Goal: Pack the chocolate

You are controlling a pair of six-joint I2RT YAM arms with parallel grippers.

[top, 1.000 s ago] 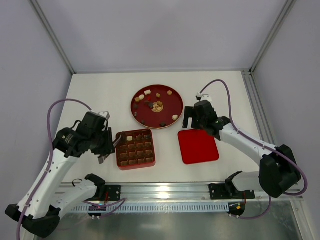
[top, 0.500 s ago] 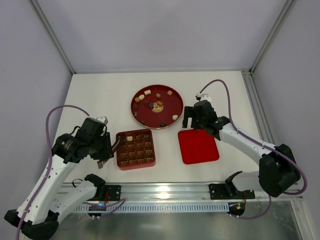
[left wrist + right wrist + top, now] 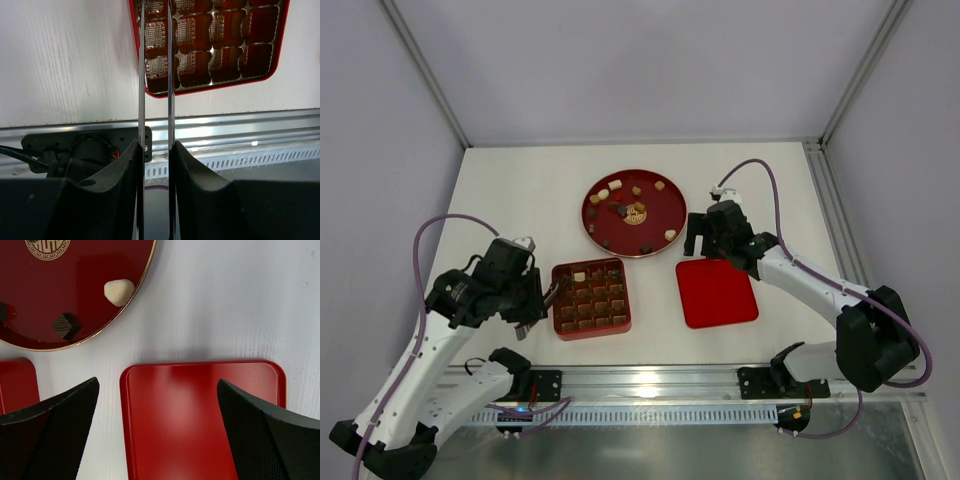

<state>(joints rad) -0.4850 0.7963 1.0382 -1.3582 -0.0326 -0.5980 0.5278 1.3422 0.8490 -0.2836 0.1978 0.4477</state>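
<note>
1. The chocolate point(image 3: 617, 185), bite-size pieces in dark brown, tan and cream-white, lies mostly scattered on a round dark-red plate with a gold rim point(image 3: 655, 210) at the middle of the white bench point(image 3: 520, 190), toward its far side.
2. In the right wrist view, a rounded cream piece point(image 3: 119, 291) and a dark brown cube point(image 3: 65, 325) lie just inside the plate's rim, apart from each other.
3. One pale piece point(image 3: 579, 275) sits in a far-row cell of the square red tray with a grid of cells point(image 3: 605, 310). The tray lies just near of the plate and slightly to its left.
4. The other cells look brown from above, and I cannot tell whether any of them holds a dark piece.
5. The flat red square lid with rounded corners point(image 3: 716, 292) lies on the bench to the right of the tray, apart from it, and near-right of the plate.
6. The left gripper point(image 3: 539, 314) is at the tray's left edge. Its thin metal fingers point(image 3: 141, 60) run side by side over the tray's left column with only a narrow gap between them, and nothing is held there.
7. The right gripper point(image 3: 703, 240) hangs over the lid's far edge, between the lid and the plate. Its black fingers point(image 3: 55, 425) are spread wide and hold nothing.
</note>
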